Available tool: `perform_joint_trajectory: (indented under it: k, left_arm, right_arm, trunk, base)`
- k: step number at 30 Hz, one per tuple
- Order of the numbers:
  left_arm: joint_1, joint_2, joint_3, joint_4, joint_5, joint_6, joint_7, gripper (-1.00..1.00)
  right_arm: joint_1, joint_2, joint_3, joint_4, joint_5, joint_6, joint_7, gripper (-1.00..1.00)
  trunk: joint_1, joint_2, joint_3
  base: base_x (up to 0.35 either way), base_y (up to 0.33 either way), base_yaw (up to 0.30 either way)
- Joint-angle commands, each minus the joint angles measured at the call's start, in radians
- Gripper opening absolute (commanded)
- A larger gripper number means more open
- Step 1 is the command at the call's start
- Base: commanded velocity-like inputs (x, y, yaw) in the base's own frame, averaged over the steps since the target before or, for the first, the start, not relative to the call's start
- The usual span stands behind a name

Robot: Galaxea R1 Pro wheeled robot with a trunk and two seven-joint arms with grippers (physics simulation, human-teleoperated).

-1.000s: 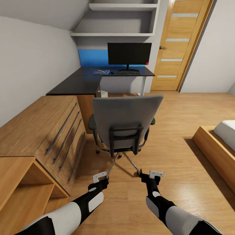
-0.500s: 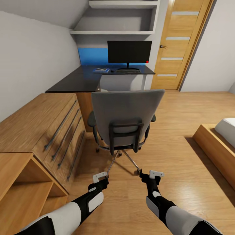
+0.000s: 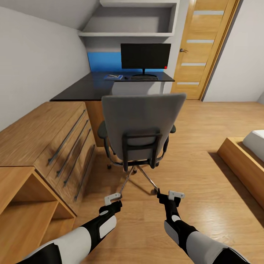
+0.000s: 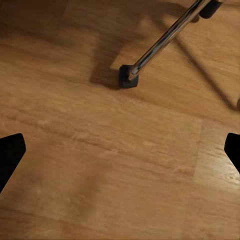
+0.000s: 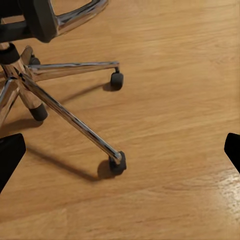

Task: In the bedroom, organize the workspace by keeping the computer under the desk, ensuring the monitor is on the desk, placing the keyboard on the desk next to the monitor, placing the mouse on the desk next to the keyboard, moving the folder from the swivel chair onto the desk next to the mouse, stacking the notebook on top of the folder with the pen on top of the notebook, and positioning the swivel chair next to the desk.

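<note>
The swivel chair (image 3: 141, 121) stands in front of me with its grey backrest toward me, hiding its seat. Beyond it, the dark desk (image 3: 82, 91) carries the black monitor (image 3: 145, 57), with the keyboard (image 3: 143, 77) at its foot and a small dark mouse (image 3: 126, 77) beside that. A flat blue item (image 3: 113, 77) lies left of the mouse; too small to tell if it is the notebook or the folder. My left gripper (image 3: 112, 199) and right gripper (image 3: 171, 195) hang open and empty, low over the floor, short of the chair's chrome legs (image 5: 70, 120) and a caster (image 4: 127, 77).
A wooden drawer chest (image 3: 47, 139) and an open shelf unit (image 3: 25, 205) line the left side. A wooden bed frame (image 3: 242, 165) juts in at the right. A door (image 3: 200, 47) is at the back right, wall shelves (image 3: 128, 33) above the desk.
The whole view has crept forward: the chair and desk look slightly nearer and larger. Both arms hold the same pose with grippers open.
</note>
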Motion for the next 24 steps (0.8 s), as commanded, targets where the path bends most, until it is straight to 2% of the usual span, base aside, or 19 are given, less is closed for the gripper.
perform_joint_trajectory:
  k: [1,9,15,18,21,24]
  left_arm:
    - [-0.001,0.000,-0.009,-0.001,0.010,-0.005,0.004,1.00]
    - [-0.001,-0.014,-0.010,-0.002,0.007,-0.005,0.008,1.00]
    - [-0.001,-0.022,-0.009,-0.016,0.003,0.004,0.008,1.00]
    - [-0.001,-0.025,-0.009,-0.041,0.002,0.038,0.017,1.00]
    - [-0.006,-0.025,-0.006,-0.085,0.001,0.119,0.068,1.00]
    - [-0.030,-0.025,-0.003,-0.115,0.001,0.164,0.131,1.00]
  right_arm:
    - [-0.001,0.000,0.009,0.000,-0.003,-0.003,-0.007,1.00]
    - [-0.001,-0.004,0.010,-0.027,0.000,-0.009,-0.002,1.00]
    - [-0.001,-0.013,0.009,-0.108,0.000,0.007,0.009,1.00]
    - [-0.001,-0.019,0.008,-0.153,0.002,0.034,0.013,1.00]
    - [-0.002,-0.035,0.006,-0.200,0.002,0.099,0.021,1.00]
    - [-0.003,-0.054,0.005,-0.228,0.002,0.158,0.031,1.00]
  trunk:
    - [0.004,-0.008,-0.004]
    - [0.034,-0.064,-0.029]
    - [0.057,-0.106,-0.048]
    - [0.069,-0.127,-0.057]
    - [0.080,-0.148,-0.067]
    - [0.092,-0.169,-0.076]
  base:
    - [0.000,0.000,0.000]
    - [0.000,0.000,0.000]
    - [0.000,0.000,0.000]
    - [0.000,0.000,0.000]
    - [0.000,0.000,0.000]
    - [0.000,0.000,0.000]
